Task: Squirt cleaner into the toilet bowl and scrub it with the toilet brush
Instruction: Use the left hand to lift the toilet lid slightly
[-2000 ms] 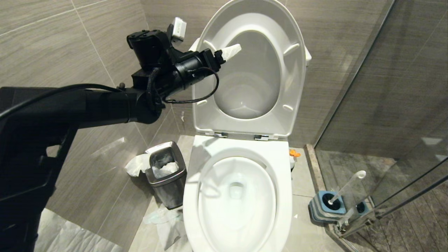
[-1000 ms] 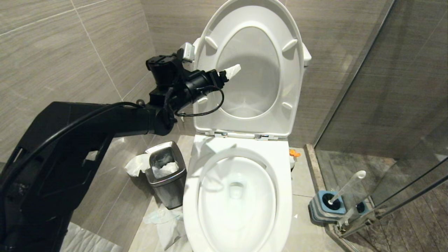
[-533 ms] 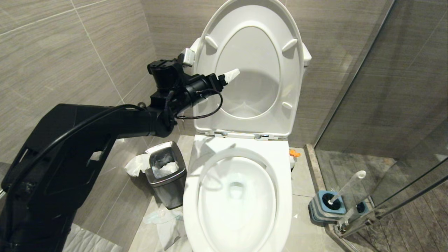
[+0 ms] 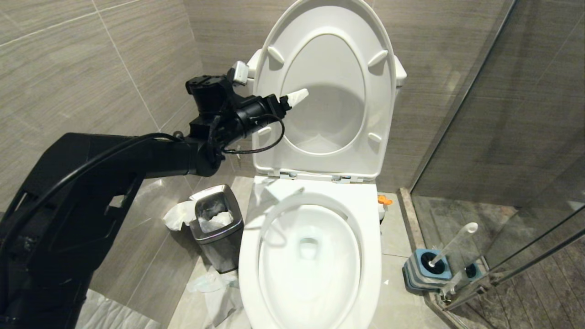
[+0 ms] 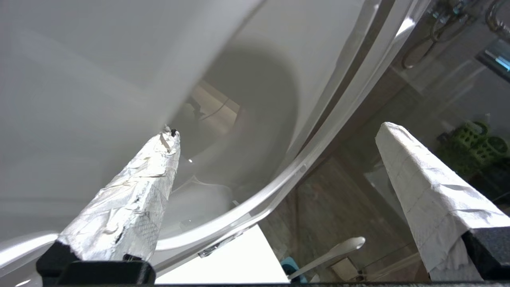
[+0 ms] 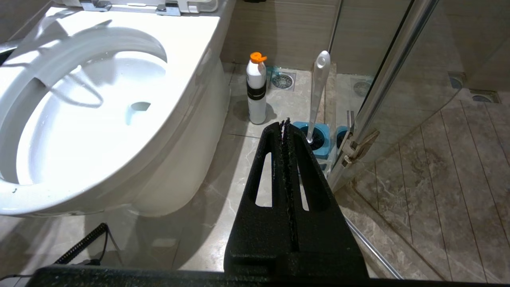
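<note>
Right gripper (image 6: 286, 131): black fingers pressed together, nothing between them, above grey marble floor tiles (image 6: 223, 215). Toilet bowl (image 6: 79, 131): glossy white, seat raised, water in basin. White bottle (image 6: 256, 89) with orange cap: upright just beside bowl. Toilet brush (image 6: 316, 95): white handle upright in blue-topped holder (image 6: 320, 137), near glass shower door (image 6: 398, 79).
</note>
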{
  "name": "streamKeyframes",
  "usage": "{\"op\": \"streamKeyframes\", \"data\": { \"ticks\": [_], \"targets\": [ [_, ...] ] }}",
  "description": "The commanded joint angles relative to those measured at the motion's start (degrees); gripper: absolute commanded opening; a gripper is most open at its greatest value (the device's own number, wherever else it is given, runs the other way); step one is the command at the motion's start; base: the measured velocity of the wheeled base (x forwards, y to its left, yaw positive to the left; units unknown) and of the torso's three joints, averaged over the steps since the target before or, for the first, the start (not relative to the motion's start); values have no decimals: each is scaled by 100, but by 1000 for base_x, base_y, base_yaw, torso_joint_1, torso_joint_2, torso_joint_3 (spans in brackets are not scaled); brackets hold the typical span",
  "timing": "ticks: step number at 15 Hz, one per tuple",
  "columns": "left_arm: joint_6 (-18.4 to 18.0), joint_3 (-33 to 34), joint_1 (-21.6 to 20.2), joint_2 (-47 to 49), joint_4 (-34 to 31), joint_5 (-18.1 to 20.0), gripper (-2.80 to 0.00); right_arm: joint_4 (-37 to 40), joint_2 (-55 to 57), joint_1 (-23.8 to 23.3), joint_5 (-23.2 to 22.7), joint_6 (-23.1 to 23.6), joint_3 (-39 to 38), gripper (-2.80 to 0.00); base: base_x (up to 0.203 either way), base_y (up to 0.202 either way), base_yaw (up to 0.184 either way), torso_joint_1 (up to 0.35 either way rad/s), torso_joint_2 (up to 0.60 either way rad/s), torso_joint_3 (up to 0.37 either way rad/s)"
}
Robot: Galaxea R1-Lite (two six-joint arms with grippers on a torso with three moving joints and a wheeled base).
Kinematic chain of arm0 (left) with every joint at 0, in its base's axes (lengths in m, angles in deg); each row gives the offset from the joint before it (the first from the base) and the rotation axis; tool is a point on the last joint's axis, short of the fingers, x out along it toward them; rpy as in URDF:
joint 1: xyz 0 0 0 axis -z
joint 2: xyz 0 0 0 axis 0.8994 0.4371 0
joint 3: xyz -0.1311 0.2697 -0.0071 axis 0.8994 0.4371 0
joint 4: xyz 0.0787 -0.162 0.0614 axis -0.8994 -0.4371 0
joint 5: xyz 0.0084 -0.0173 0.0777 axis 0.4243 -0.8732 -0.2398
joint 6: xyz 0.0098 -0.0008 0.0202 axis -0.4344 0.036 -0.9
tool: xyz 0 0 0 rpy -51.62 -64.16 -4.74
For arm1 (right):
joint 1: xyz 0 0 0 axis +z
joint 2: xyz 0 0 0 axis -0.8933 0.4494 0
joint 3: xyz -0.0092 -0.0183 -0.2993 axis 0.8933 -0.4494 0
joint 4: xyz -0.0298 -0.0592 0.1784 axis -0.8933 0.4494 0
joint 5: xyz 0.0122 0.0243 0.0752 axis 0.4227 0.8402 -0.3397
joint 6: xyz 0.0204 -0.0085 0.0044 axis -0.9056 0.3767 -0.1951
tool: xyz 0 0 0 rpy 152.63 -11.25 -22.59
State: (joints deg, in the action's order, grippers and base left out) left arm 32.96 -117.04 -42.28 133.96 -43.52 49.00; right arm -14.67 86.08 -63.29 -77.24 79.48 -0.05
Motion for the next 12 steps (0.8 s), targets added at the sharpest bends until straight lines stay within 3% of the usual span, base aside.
{"op": "streamKeyframes", "data": {
  "ticks": [1, 12],
  "targets": [
    [80, 5, -63, -88, 21, 1, 0, 0, -8, 0, 0, -1, 0, -280, 0, 0, 0, 0, 0, 0],
    [96, 43, -853, -418, -363, -17, 0, 0, -6, 0, 0, -1, 0, -280, 0, 0, 0, 0, 0, 0]
  ]
}}
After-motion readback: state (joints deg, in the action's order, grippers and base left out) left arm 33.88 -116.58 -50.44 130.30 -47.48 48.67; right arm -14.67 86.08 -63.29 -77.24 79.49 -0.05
